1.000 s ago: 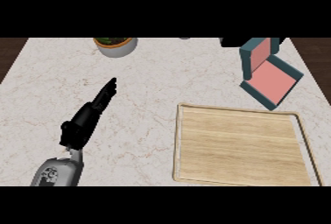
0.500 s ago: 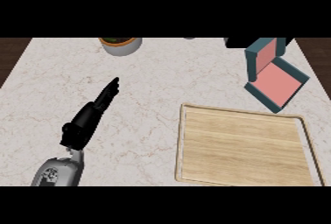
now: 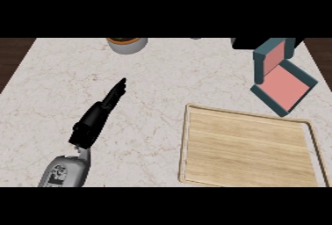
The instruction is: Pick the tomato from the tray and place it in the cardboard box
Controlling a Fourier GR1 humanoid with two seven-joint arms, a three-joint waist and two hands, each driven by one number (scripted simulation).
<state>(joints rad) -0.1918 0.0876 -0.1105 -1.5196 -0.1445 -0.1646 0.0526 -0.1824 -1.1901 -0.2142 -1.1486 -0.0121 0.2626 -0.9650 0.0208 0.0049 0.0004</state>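
Left hand flat over counter, tomato not to be found

Compared with half a second ago, everything sits a touch further right in the view: pot, hand, tray and box all slid together, so nothing has shifted against the counter [image 3: 168, 74] itself. Left hand pose is unchanged.

At lower left, the grey left forearm [image 3: 63, 172] comes in from the bottom edge, its base cut off there. The left hand [image 3: 97, 119] is released, with fingers straight and together, pointing up and to the right over bare marble and grasping nothing. Whether it touches the surface or hangs above it cannot be told.

At top, left of centre, is a pale round pot [image 3: 127, 44] with an orange-brown rim, its upper part cut off by the view's edge and its contents unreadable.

The wooden tray [image 3: 250, 151] lies flat at lower right, well apart from the hand, with its near edge and right corner cut off.

Above the tray and just beyond its far right corner is the cardboard box [image 3: 279, 75], which has teal walls and a pink inside and sits tilted open with one flap up.

A dark shape [image 3: 256, 42] behind the box at the top edge is too cropped to identify.

The tomato shows nowhere, so its place cannot be told. The right hand is out of sight.
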